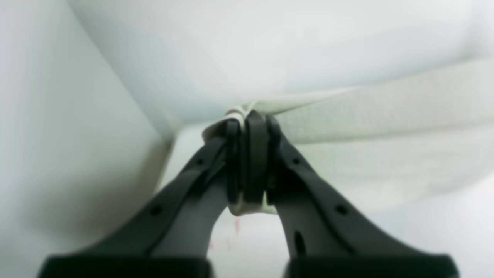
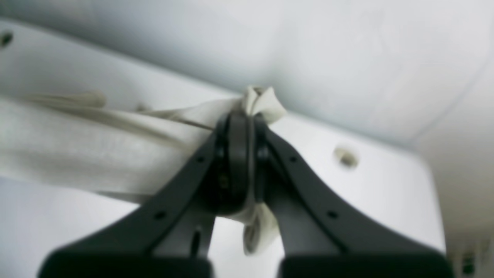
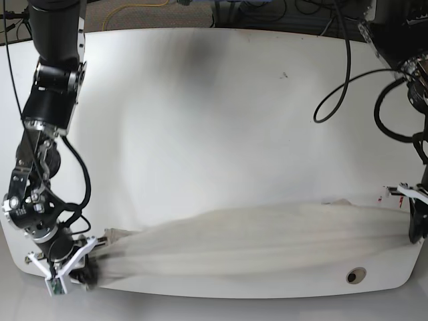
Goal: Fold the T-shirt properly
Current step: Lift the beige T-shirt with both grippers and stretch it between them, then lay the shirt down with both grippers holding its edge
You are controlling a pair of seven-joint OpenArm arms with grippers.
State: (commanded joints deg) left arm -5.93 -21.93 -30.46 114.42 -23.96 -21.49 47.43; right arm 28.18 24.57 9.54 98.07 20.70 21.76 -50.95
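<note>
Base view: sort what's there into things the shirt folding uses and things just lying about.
Part of the job:
T-shirt, stretched along the table's near edge
left gripper, shut on one end of it
right gripper, shut on the other end

Just there:
white table
black cables at the far right
hole near the table's front edge

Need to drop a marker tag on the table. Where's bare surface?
Free: the table from the far edge down to the T-shirt. Also a thin strip before the shirt, around the table hole. Crowded: the near edge, shirt stretched between left end effector and right end effector.
</note>
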